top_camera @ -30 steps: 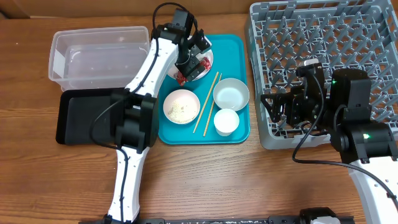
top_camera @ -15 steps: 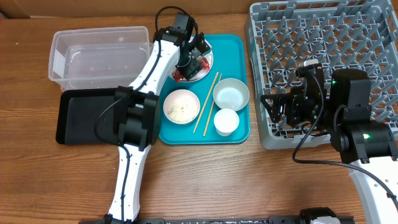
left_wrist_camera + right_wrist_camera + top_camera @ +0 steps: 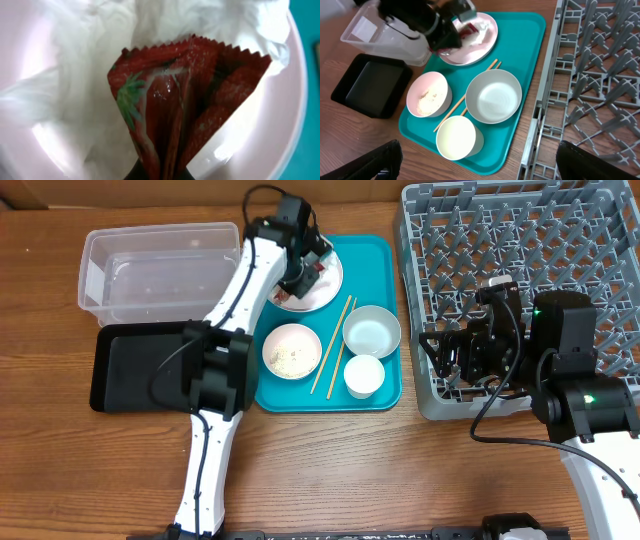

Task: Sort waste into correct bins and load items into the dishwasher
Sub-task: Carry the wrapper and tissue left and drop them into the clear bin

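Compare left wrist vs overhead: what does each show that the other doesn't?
Left wrist only: the red wrapper's strawberry print and serrated edge, its lower end pinched in the left gripper.
Overhead only: clear tub, black tray, dish rack, rice bowl, empty bowl, cup, chopsticks.
Both: wrapper and napkin on the plate, teal tray.

Crinkled red wrapper (image 3: 170,105), pinched at one end, lies against white napkin (image 3: 75,100) on pink plate (image 3: 285,140).
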`<state>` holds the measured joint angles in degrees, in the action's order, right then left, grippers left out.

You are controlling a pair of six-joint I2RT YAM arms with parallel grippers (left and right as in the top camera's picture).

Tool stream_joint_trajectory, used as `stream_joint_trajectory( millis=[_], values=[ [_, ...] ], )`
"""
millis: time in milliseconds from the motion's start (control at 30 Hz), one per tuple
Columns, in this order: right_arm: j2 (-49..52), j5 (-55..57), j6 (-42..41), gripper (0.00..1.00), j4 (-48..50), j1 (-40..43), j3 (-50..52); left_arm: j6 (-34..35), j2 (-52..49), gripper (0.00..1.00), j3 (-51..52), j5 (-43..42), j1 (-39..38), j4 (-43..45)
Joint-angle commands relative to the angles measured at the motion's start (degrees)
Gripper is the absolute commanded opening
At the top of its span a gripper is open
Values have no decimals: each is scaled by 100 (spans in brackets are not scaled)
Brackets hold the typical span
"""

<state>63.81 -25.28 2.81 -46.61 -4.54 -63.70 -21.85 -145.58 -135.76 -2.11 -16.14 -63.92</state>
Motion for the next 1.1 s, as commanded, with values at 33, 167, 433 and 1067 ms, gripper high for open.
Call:
stream_joint_trajectory(
  millis=[33,167,433,1067],
  values=[
    [-2,-57,17,100,17,11,-151,1084,238,4,-1390,-282,212,-664],
    [-4,-57,17,100,20,11,-153,1655,463,4,-2389,-413,428,-1475],
    [-4,-57,15,100,175,11,-153,2114,568,4,-2721,-409,1178,-2251],
    [-2,-184,0,100,236,11,-153,2546,470,100,-1827,-400,2188,-2883]
  ],
)
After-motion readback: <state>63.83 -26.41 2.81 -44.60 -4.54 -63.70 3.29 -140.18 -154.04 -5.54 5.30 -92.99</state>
